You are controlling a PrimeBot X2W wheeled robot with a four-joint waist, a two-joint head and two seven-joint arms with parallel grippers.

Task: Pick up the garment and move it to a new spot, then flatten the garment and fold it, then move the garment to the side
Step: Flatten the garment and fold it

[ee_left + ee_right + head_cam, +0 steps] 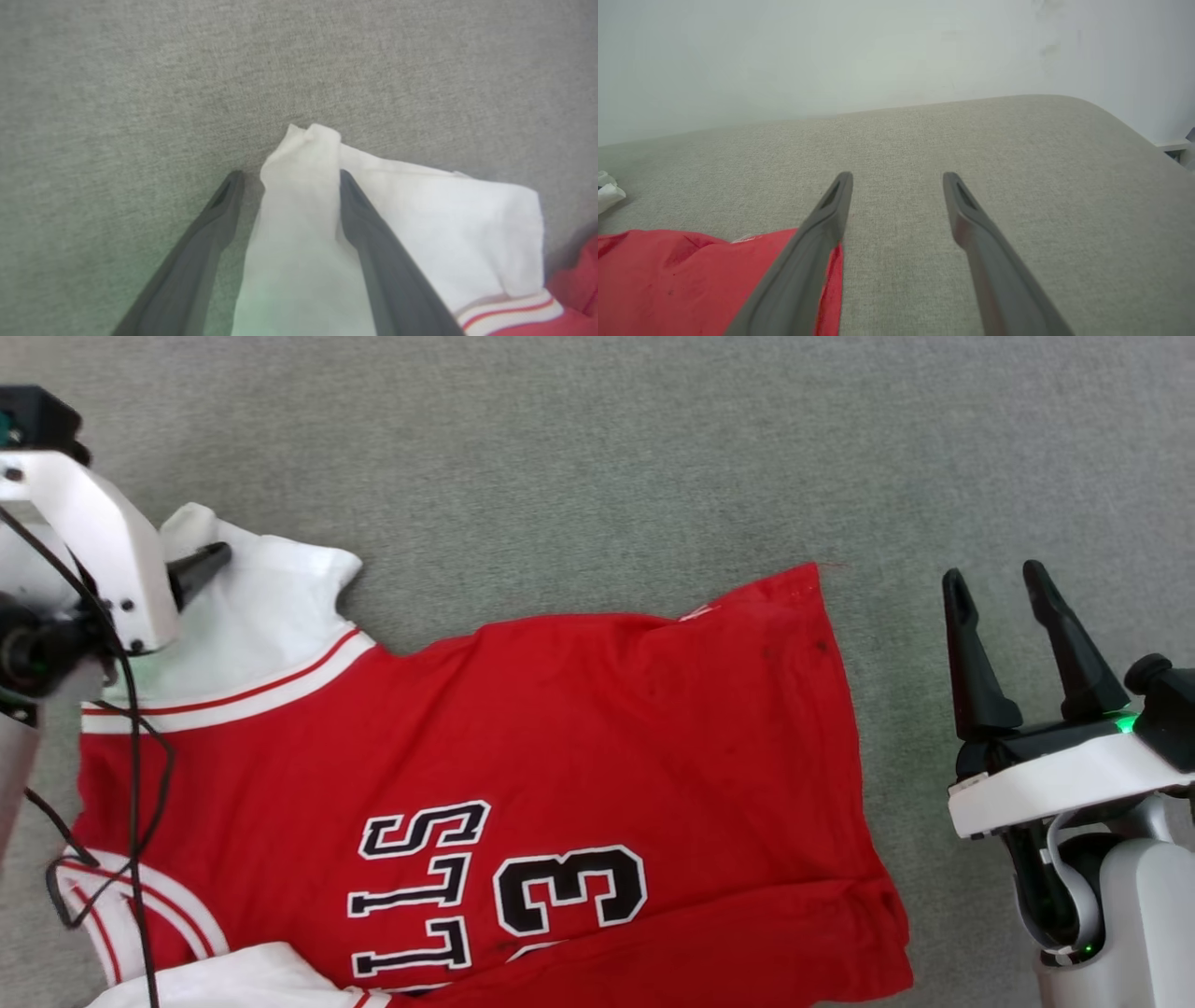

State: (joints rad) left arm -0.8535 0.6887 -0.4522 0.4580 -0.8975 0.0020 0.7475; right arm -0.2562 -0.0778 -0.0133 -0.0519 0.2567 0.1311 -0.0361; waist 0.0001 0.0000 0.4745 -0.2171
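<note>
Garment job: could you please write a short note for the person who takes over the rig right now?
Garment: spread on the grey surface, print up, mostly flat; one white sleeve is bunched.
Left gripper: open, fingers either side of a raised fold of that sleeve, not clamped.
Right gripper: open, empty, beside the hem.
Done: laid out. Left: smooth the sleeve, fold, move aside.

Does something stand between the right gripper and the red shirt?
Nothing visible does. Bare grey cloth surface separates the open right gripper from the near edge of the garment.
</note>
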